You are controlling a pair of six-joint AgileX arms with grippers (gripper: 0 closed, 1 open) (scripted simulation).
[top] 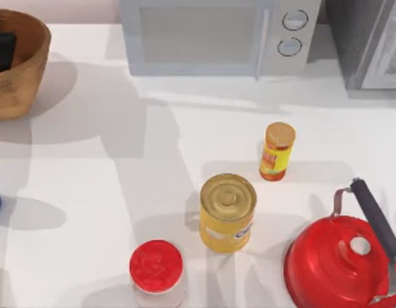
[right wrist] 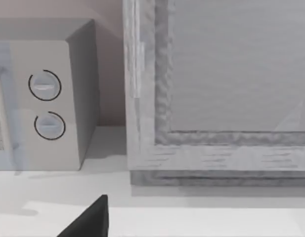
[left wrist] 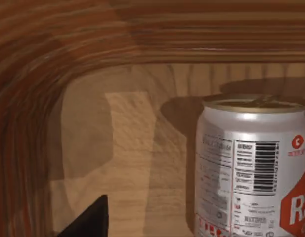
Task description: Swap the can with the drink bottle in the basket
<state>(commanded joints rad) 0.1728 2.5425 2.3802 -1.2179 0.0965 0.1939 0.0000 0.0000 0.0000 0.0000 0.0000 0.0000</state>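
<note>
Top view: the yellow can is stood near the front edge of the white tabletop; the basket is set at the back-left corner, a microwave along the back edge.
Left wrist view: the drink bottle is seen upright on the basket floor; the left gripper's spread cannot be told.
Right wrist view: the microwave and a grey cabinet are faced; the right gripper's spread cannot be told.

Left and middle tabletop: the white table lies bare between the round woven wicker basket at the far left and the front cluster.
Front cluster: wide yellow tin can with gold ribbed top, red-lidded pale jar near its front left, orange-capped yellow-orange bottle behind it, red kettle with dark handle to its right; gaps separate all four.
Back edge: grey microwave and a grey framed cabinet wall it off.
Basket interior: white drink bottle with red label stands upright on the floor near the ribbed wall; bare floor beside it.
</note>
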